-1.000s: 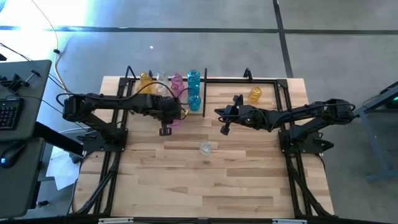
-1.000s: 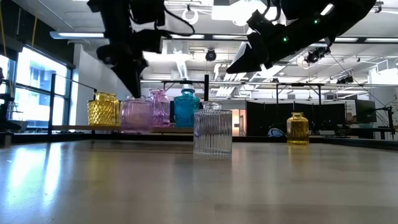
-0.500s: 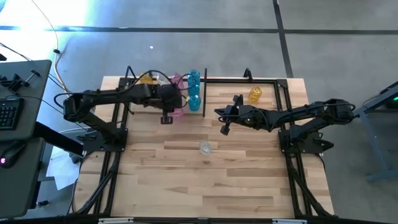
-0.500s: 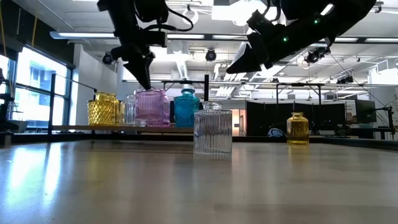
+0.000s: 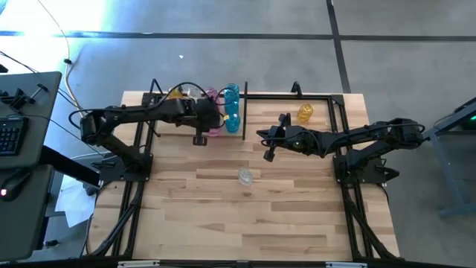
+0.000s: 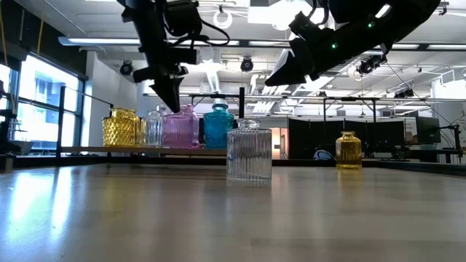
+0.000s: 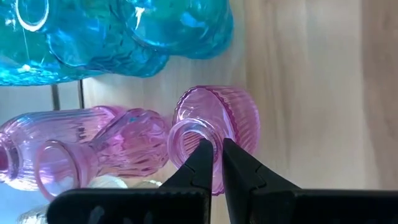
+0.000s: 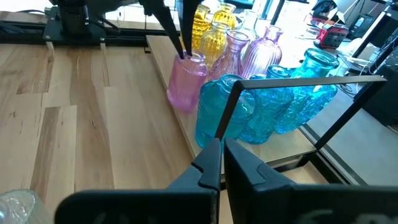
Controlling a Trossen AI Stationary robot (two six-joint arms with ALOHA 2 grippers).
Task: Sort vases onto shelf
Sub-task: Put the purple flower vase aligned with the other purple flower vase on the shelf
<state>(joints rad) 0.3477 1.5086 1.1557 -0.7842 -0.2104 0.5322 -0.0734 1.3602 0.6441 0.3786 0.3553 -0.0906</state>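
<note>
My left gripper (image 7: 217, 155) is shut on a pink ribbed jar vase (image 7: 214, 124) beside the teal vases (image 5: 231, 108) at the shelf. Behind it stand two pink bottle vases (image 7: 93, 146), a clear one and yellow ones (image 6: 121, 128). My right gripper (image 5: 259, 135) hovers shut over the table, right of the upright divider rod (image 6: 240, 116). A clear ribbed vase (image 5: 245, 177) stands on its base mid-table. One yellow vase (image 5: 305, 112) stands on the table, right of the shelf. My left gripper holds the pink jar vase by the rim of its neck (image 7: 186, 138), one finger (image 7: 200, 160) inside the mouth and one (image 7: 239, 165) outside. The fingers come from above, pointing down. The vase is upright, its base (image 8: 180, 102) seemingly on the wood by the teal vases.
The shelf's thin black rods (image 8: 298, 84) run along the far edge. The shelf is crowded with vases (image 8: 214, 34); right of it is tabletop (image 5: 275, 104). Bare tabletop (image 5: 245, 223) lies toward the near edge. A desk with a keyboard (image 5: 11, 134) stands left of the table.
My left gripper has carried the pink jar vase toward the far edge and slightly right, lifting it a little, then lowering it upright next to the teal vases. It has stayed shut on the vase. The right arm has not moved.
</note>
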